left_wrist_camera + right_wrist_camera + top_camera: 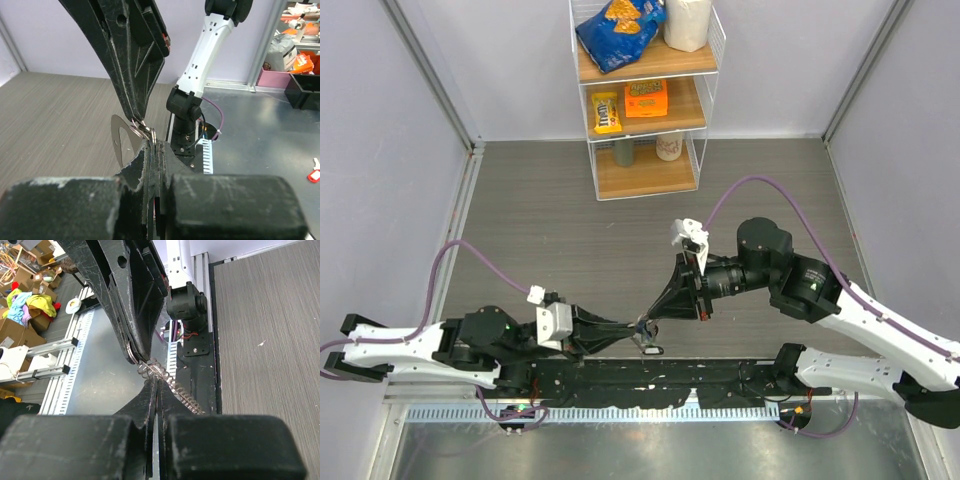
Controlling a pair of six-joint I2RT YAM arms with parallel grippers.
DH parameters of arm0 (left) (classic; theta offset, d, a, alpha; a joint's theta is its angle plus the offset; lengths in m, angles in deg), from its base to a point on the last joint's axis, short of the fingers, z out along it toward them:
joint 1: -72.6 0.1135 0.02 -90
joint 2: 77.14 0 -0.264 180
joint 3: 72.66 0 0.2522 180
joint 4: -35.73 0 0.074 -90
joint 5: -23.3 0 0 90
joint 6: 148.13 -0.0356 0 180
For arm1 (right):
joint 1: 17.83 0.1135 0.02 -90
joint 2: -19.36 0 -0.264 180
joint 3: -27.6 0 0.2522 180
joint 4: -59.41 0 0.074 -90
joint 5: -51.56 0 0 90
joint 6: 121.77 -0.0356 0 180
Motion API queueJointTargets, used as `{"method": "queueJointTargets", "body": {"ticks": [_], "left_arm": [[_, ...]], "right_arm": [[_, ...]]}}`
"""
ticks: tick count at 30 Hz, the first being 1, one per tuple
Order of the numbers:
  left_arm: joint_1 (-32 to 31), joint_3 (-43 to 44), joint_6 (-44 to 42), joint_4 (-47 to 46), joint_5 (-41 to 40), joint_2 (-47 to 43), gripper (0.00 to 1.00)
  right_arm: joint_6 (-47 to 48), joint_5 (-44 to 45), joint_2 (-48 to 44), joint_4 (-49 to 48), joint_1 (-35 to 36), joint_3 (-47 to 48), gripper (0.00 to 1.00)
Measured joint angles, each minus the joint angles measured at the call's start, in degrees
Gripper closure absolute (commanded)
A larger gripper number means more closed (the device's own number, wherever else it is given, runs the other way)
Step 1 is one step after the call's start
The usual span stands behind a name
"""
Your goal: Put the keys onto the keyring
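Note:
Both grippers meet tip to tip high over the table's near edge. My left gripper (pixel 632 327) (pixel 153 144) is shut, and a thin silver ring (pixel 146 131) of the keyring comes out of its tip. My right gripper (pixel 650 320) (pixel 157 380) is shut on the same bunch of rings from the other side. Behind the tips in the left wrist view hangs the keyring's flat grey oval loop (pixel 116 142). Its silver chain (pixel 182 392) trails down past the right fingers. A small piece (pixel 650 348) dangles below the tips. I cannot make out the keys.
A wire shelf rack (pixel 645 100) with snack packs stands at the back centre. The black base rail (pixel 670 375) and a metal sheet lie below the grippers. The right arm's base (pixel 187 107) is close behind the tips. A red tag (pixel 313 176) lies far right.

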Motion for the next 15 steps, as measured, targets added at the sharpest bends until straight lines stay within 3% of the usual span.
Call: {"method": "queueJointTargets", "body": {"ticks": [15], "left_arm": [[0.0, 0.0, -1.8, 1.9, 3.9, -0.8, 1.0]], "right_arm": [[-2.6, -0.2, 0.9, -2.3, 2.4, 0.0, 0.94]]}}
